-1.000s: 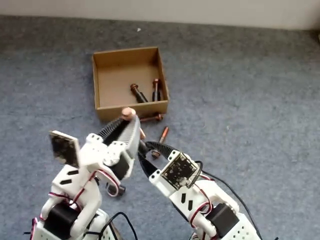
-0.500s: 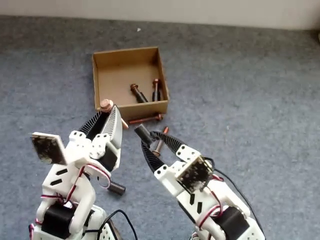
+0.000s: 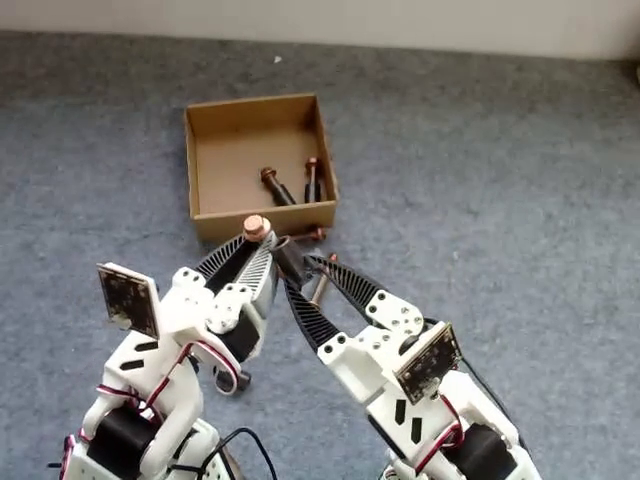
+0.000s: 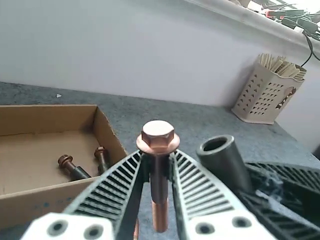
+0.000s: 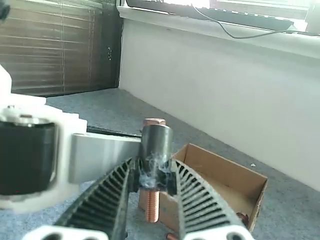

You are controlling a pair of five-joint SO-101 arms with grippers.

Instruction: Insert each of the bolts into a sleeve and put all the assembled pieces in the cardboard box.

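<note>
Left arm has swung back: your left tool [image 3: 257, 243] clamps the bolt [image 3: 256, 226] upright, head up. Right tool [image 3: 300, 266] grips the sleeve [image 3: 288, 262] just beside it, bore tilted, short of the cardboard box [image 3: 252, 101].

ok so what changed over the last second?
The left gripper, shut on the copper hex-head bolt, swung out to its left, then came back toward the middle. The right gripper, shut on the dark metal sleeve, rose, so the sleeve now stands right beside the bolt. Both grips held; the two assembled pieces in the box stayed put.
</note>
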